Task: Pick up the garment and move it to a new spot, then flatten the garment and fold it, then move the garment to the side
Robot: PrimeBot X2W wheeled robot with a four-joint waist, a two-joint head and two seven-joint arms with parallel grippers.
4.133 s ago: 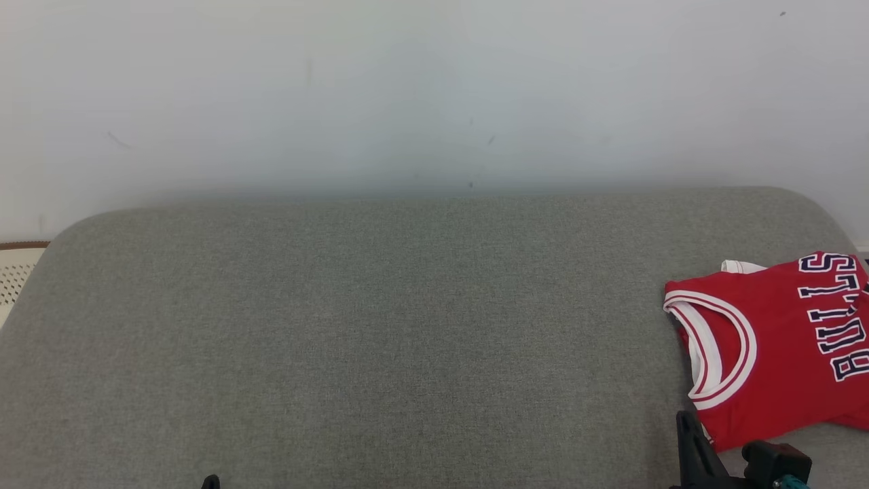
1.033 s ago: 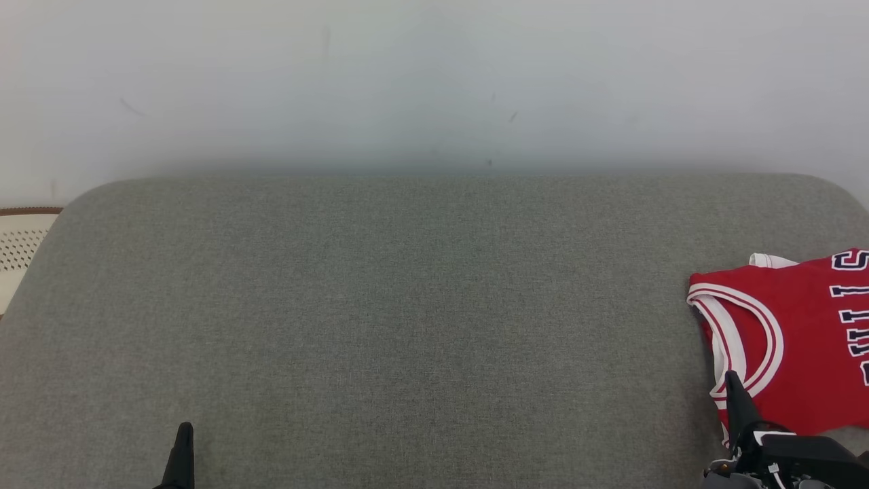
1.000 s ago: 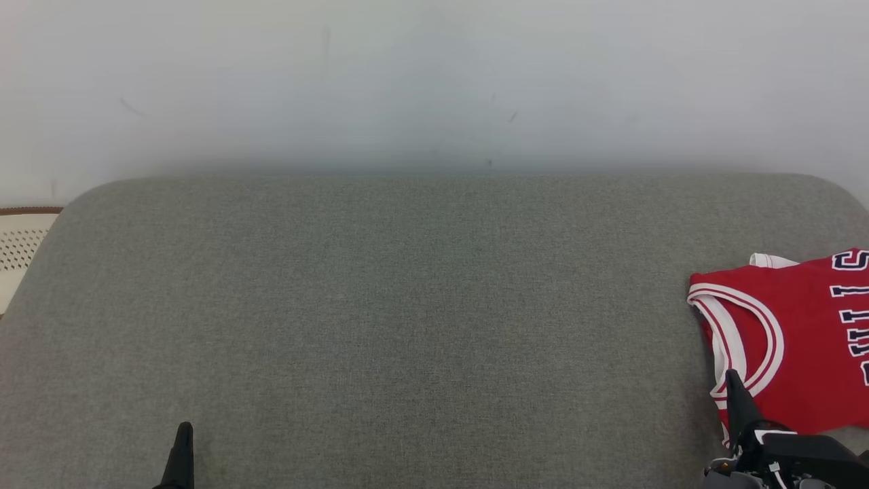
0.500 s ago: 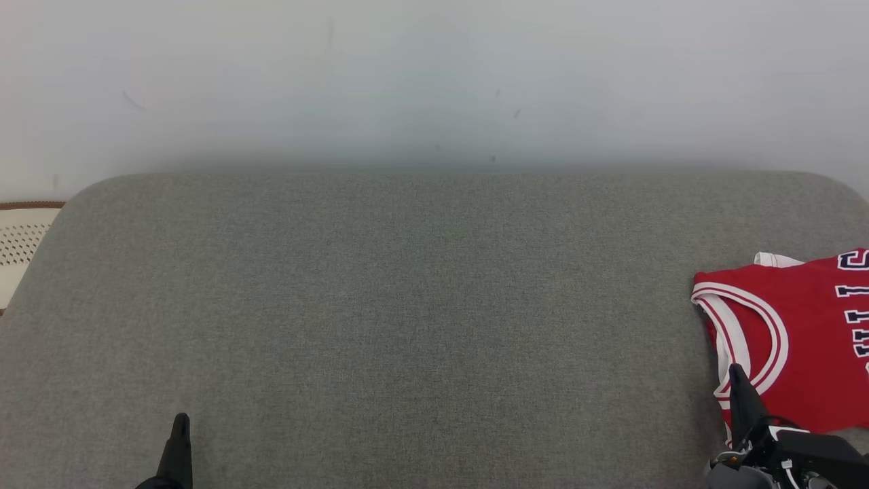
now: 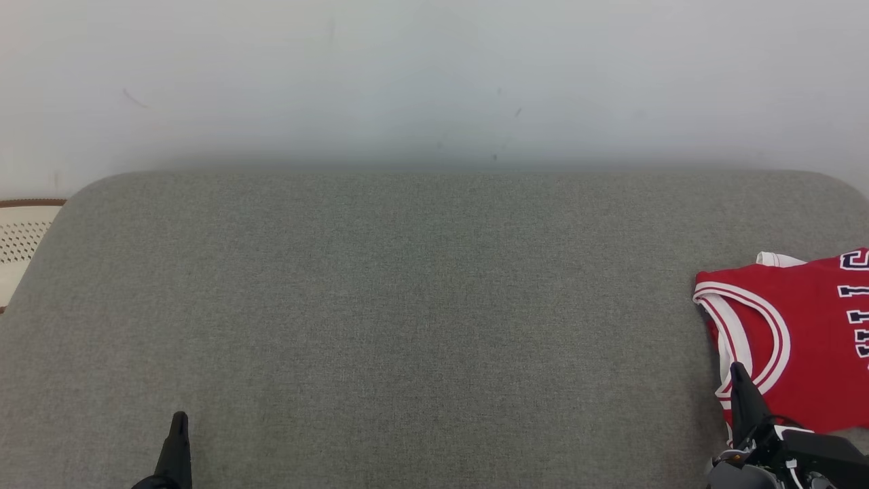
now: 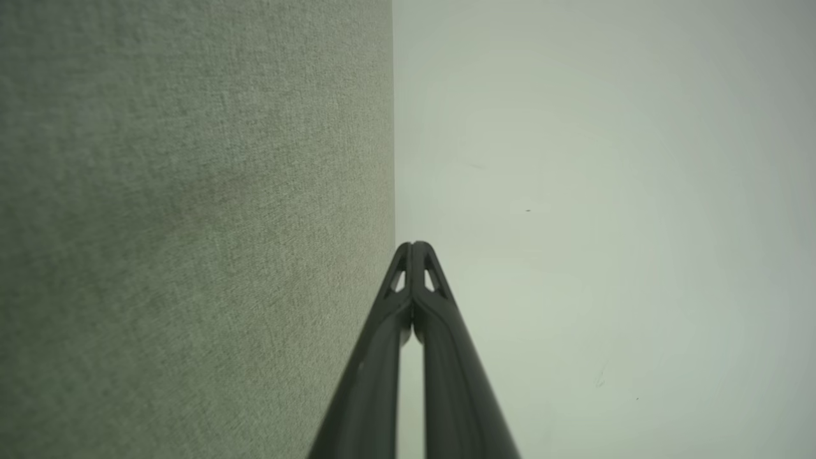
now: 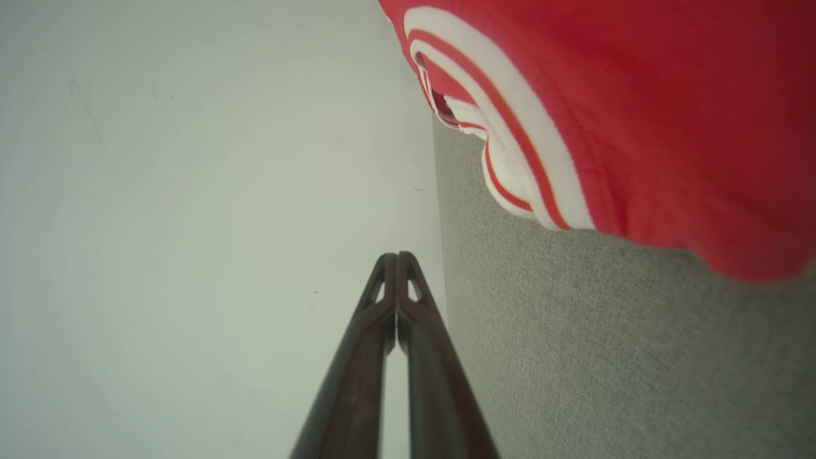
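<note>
The garment (image 5: 808, 346) is a red jersey with white-trimmed neckline and dark letters, lying folded at the right edge of the grey cushioned surface (image 5: 421, 305). Part of it runs past the picture's right side. My right gripper (image 5: 736, 370) stands shut at the lower right, its tip over the jersey's near corner, holding nothing. The right wrist view has the red jersey (image 7: 637, 95) ahead and to the right of the shut right gripper (image 7: 396, 256). My left gripper (image 5: 179, 418) is shut at the lower left over bare cushion. In the left wrist view the left gripper (image 6: 414, 245) points at the wall.
A pale wall (image 5: 434, 81) rises right behind the cushion's far edge. A white perforated object with a brown rim (image 5: 20, 234) sits beyond the cushion's left end. The cushion's corners are rounded.
The head camera has drifted slightly, so the jersey sits a little further right in the picture. Both grippers stay shut and have risen only slightly in the view.
</note>
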